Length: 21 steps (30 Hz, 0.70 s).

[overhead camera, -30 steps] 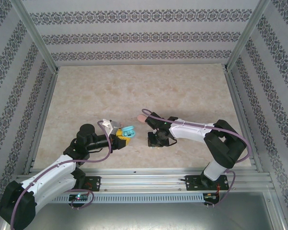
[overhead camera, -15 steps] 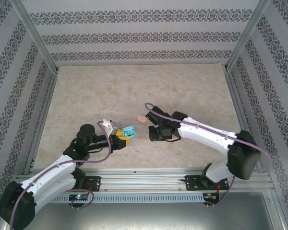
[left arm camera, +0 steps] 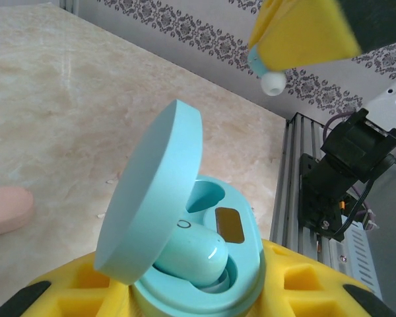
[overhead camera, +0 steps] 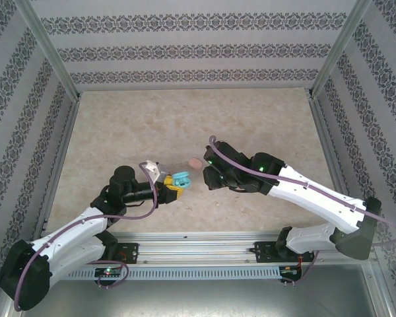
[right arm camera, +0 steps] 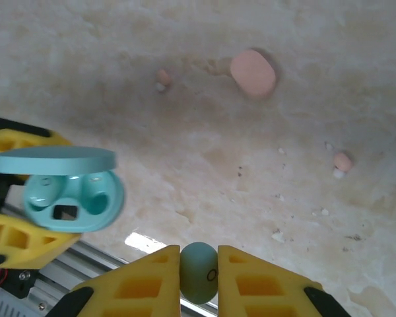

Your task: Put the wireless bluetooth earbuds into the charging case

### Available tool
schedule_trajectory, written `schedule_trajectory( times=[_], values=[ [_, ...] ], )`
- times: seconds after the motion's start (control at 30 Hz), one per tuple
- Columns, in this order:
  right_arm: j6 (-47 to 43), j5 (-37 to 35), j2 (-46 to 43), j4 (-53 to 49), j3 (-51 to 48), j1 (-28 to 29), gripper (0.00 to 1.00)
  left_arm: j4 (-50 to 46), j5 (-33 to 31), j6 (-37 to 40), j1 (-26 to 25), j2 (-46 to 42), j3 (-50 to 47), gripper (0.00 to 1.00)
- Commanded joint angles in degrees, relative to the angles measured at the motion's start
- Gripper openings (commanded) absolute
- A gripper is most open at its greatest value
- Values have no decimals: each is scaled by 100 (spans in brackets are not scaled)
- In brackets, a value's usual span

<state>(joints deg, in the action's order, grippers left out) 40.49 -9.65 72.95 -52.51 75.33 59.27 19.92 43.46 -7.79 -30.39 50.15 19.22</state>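
A: Left jaws?
B: Clenched on the base of the light blue case (left arm camera: 247,277). They grip low, so the lid (left arm camera: 152,198) stands free and the sockets face up toward the right jaws.
A: What's inside?
B: One seated blue bud (left arm camera: 193,254). The empty socket (left arm camera: 204,195) beside it is bare.
A: Right jaws?
B: Grasping the held blue earbud (right arm camera: 198,281) by its sides. Its tip pokes out past the pads, likely so it can go in tip first. It hangs above and beside the left jaws' case, apart from it and not yet over the socket.
A: Pink stuff?
B: The pink case (right arm camera: 253,72), apparently shut, lies on the counter (overhead camera: 185,119) ahead of the right jaws. The first pink bud (right arm camera: 162,78) and second pink bud (right arm camera: 342,162) lie loose either side of it, clear of both jaws.
A: Stage?
B: Judged mid-insert of the last blue bud, with the pink pair yet to go.
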Motion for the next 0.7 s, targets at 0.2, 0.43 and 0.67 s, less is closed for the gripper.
schedule_trajectory(
  times=[0.2,0.43,0.67],
  values=[
    [-632,-403,545,157,555,563,16,99,305,92,-81,28,318,0],
    [-1012,-536,932,156,933,768,16,116,350,16,-116,-4,319,0],
    [-1160,-686,1120,17,1072,788,16,126,358,-13,-127,-56,314,0]
  ],
)
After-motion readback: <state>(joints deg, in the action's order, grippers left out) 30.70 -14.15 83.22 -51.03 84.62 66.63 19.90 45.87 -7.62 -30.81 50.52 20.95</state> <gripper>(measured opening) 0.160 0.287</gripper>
